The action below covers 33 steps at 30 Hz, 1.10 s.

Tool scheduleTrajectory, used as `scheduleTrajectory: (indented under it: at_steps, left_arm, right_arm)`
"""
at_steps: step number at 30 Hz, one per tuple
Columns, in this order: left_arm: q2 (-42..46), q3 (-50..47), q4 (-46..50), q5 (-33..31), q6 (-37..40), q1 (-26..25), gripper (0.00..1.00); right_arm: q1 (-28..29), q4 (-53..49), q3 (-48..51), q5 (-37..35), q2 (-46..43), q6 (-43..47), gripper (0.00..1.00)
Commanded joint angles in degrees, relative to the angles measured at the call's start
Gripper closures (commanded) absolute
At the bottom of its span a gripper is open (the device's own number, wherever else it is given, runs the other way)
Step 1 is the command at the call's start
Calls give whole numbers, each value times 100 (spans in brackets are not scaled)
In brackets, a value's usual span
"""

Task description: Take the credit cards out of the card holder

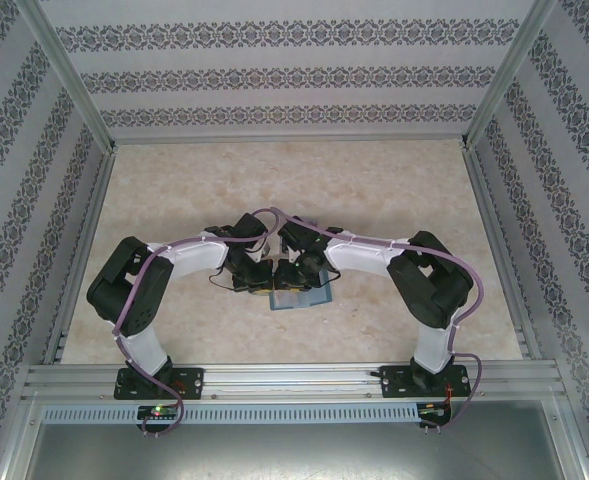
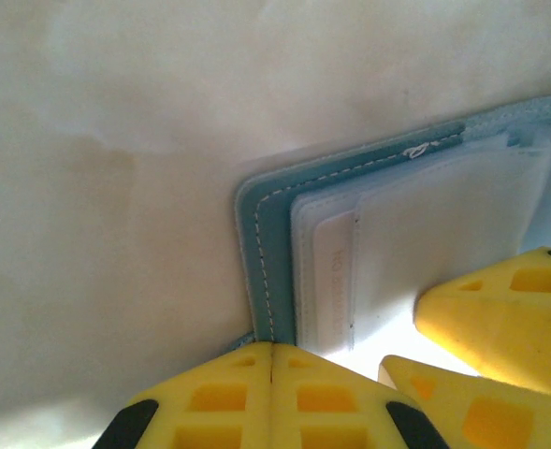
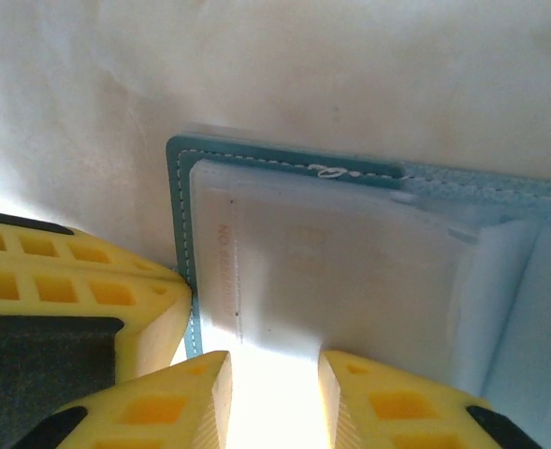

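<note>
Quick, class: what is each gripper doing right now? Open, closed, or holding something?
Left gripper: closed, fingers pressed together at the corner of the wallet.
Right gripper: open, fingers apart at the wallet's edge.

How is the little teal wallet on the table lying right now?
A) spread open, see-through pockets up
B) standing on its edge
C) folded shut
A: the teal stitched card holder lies spread open on the pale marbled table, clear plastic pockets facing up.
</note>
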<state>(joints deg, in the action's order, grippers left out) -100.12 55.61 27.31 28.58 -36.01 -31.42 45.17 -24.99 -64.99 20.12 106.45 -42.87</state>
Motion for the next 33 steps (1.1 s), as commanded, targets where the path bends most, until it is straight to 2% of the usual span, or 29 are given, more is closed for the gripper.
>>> scheduleTrajectory:
  at_steps: [1, 17, 33]
  left_arm:
    - [-69, -148, -87, 29, 45, -57, 100]
    - [-65, -155, -93, 34, 37, -57, 100]
    - [-109, -155, -114, 45, 46, -57, 100]
  right_arm:
    - [62, -585, -60, -412, 77, 160, 64]
    - [192, -1345, -382, -1126, 29, 348, 55]
    - [228, -1351, -428, -1109, 227, 382, 46]
